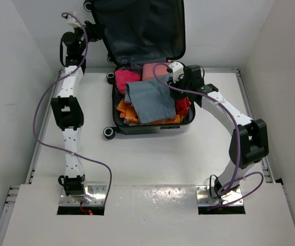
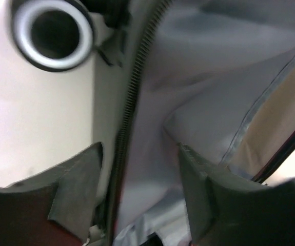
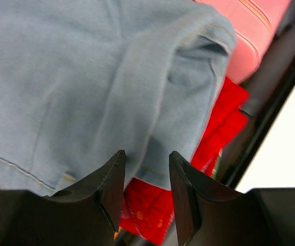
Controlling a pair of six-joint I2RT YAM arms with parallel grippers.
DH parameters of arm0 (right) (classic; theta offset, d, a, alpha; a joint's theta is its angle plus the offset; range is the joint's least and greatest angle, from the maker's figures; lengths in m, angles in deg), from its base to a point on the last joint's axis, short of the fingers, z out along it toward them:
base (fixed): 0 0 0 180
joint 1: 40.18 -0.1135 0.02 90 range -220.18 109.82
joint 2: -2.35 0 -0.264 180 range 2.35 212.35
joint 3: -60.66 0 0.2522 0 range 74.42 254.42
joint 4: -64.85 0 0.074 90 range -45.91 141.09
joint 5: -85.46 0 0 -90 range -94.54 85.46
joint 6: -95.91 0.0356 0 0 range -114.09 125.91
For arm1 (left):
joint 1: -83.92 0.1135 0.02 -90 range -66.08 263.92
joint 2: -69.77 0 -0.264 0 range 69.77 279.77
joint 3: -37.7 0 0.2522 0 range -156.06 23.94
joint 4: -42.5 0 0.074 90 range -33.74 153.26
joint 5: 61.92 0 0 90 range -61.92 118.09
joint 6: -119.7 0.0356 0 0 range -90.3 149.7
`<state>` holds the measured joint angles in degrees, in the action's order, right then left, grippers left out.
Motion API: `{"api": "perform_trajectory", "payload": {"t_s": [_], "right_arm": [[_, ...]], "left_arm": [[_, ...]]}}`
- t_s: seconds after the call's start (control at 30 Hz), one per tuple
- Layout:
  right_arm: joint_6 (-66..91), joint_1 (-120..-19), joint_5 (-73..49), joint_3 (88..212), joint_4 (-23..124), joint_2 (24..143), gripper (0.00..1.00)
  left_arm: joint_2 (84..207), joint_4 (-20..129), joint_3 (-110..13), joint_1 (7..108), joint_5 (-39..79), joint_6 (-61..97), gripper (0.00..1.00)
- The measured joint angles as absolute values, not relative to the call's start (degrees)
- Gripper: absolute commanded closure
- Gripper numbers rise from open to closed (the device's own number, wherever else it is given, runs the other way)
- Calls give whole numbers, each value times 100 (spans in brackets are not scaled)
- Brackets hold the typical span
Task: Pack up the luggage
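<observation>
Here, open luggage on white table.

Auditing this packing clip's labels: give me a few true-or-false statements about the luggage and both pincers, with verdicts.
1. The luggage has its lid raised. True.
2. A blue-grey garment lies on top of the other clothes. True.
3. The left pincer hovers over the clothes. False: it is open and straddles the lid's zipper edge.
4. The right pincer is clamped on a shoe. False: it is open, just above the blue-grey garment.
</observation>
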<state>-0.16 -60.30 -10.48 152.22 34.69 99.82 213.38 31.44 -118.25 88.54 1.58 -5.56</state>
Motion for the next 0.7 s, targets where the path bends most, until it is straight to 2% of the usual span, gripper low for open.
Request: {"api": "perform_trajectory", "payload": {"t_s": [0.07,0.2,0.23,0.33,0.37,0.5,0.7], "right_arm": [[-16,-5997,-989,15248,3395,9986,60],[-57,-5940,-871,15261,3301,9986,60],[-81,-5936,-840,15261,3281,9986,60],[-154,-5925,-768,15261,3255,9986,60],[-178,-5912,-753,15261,3255,9984,60],[-186,-5886,-751,15272,3248,9986,60],[216,-5577,-753,15386,3228,9993,60]], "left_arm": [[21437,3033,-11858,8736,298,-528,44],[21614,2840,-11917,8620,766,-399,66],[21640,2823,-11917,8625,845,-392,77],[21730,2674,-11949,8622,1019,-322,96],[21741,2637,-11949,8625,1041,-274,99],[21730,2508,-11860,8625,1057,-156,100],[21146,1820,-10575,8664,814,-237,100]]}}
